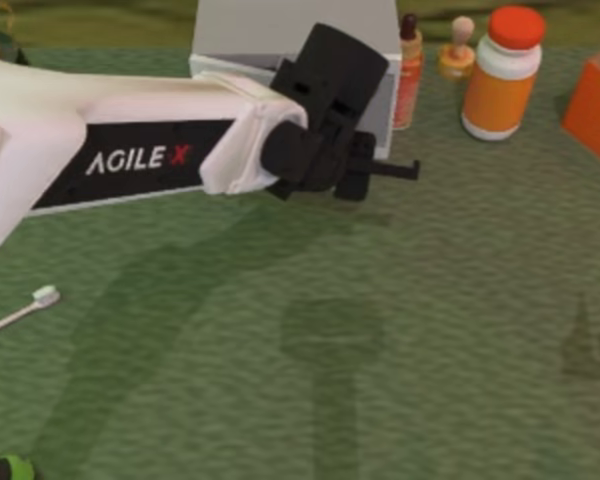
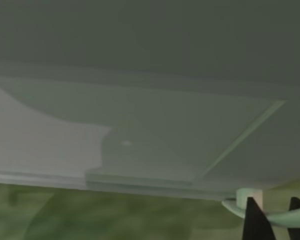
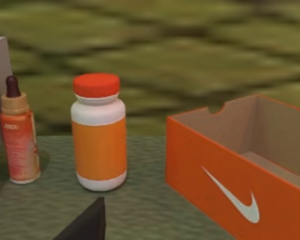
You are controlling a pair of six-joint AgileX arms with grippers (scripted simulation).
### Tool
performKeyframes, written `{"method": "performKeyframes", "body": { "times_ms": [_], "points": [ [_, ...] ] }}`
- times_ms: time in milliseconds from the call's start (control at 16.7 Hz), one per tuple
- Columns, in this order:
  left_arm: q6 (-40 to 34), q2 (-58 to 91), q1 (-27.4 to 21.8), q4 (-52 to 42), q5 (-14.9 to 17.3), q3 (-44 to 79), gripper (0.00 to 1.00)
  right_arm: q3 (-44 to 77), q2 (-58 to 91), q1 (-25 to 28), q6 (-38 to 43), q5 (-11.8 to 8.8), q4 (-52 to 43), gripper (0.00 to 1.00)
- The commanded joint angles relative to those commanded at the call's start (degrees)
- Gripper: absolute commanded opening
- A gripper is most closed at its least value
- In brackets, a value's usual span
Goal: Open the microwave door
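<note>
Overhead, the left arm reaches across the green table (image 1: 400,330) from the left, its left gripper (image 1: 405,168) at the front right corner of the microwave (image 1: 280,30), which stands at the table's far edge, left of a dropper bottle (image 1: 410,70), a small wooden peg figure (image 1: 460,45), an orange pill bottle (image 1: 500,75) and an orange box (image 1: 595,100). A toothbrush (image 1: 25,308) lies near the left edge.

From the left wrist, the microwave door (image 2: 155,135) fills the view close up; two dark fingertips (image 2: 255,220) stand slightly apart around a pale handle edge (image 2: 250,197), not visibly clamped.

From the right wrist, the dropper bottle, pill bottle and open orange box stand in a row; whether the right gripper (image 3: 85,225) is open or closed cannot be told.
</note>
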Motion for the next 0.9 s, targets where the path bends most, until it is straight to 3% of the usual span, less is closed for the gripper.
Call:
{"method": "performKeyframes", "body": {
  "times_ms": [900],
  "points": [
    [0.86,-0.4,0.28,0.38,0.4,-0.99,0.0,0.0,0.0,0.0,0.0,0.0,0.0,1.0]
  ]
}}
